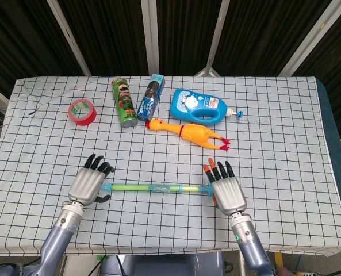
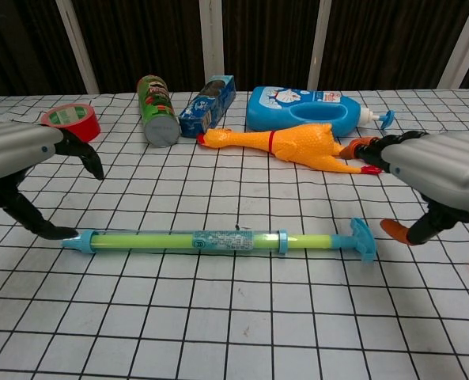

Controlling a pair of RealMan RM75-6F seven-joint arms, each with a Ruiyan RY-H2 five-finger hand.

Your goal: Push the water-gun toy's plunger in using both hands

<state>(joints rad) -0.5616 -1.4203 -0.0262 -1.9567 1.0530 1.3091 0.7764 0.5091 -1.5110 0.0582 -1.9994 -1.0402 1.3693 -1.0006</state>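
The water-gun toy lies flat on the checked table, a clear tube with a green rod inside. Its blue T-handle plunger sticks out at the right end and the blue nozzle tip marks the left end. My left hand hovers open just left of the nozzle, not holding it. My right hand is open just right of the plunger handle, a small gap between them.
Along the far side stand a red tape roll, a green can, a blue box, a blue detergent bottle and a rubber chicken. The table's front edge runs close behind my wrists.
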